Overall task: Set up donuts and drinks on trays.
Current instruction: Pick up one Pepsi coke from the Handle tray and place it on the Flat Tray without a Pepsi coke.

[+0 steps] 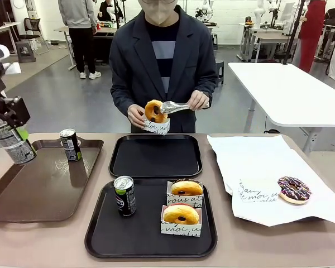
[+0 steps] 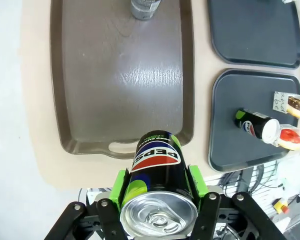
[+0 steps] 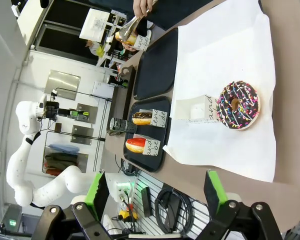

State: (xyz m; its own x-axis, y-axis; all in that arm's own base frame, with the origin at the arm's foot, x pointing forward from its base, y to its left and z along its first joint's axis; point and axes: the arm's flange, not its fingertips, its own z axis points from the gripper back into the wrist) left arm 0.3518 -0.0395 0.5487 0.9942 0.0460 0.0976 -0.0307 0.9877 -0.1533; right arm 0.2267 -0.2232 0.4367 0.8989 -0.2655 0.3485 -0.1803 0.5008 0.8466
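Two black trays lie to the right of the left gripper [image 1: 14, 137], toward the table's middle: the near tray [image 1: 100, 237] and, beyond it, the far tray [image 1: 156, 167]. White paper [image 1: 257, 162] spreads ahead of the right gripper [image 3: 155, 195], past its fingertips. A brown tray [image 1: 44, 190] lies directly under and ahead of the left gripper.

The left gripper is clamped on the held can [image 1: 17, 151]. In the left wrist view the green pads [image 2: 121, 182] press both sides of this can [image 2: 157, 160], whose silver top faces the camera. A second can [image 1: 70, 144] stands upright on the brown tray's far end, well ahead of the left gripper. A third can [image 1: 124, 195] stands on the near tray, just beside two glazed donuts [image 1: 181, 215] in white holders [image 1: 181, 228].

The right gripper's jaws stand wide with nothing between them. A chocolate donut [image 3: 238, 105] lies on the paper ahead of them, apart from the fingers [image 3: 215, 190].

Across the table a person [image 1: 162, 61] holds a fourth donut [image 1: 155, 110] with tongs [image 1: 176, 106].
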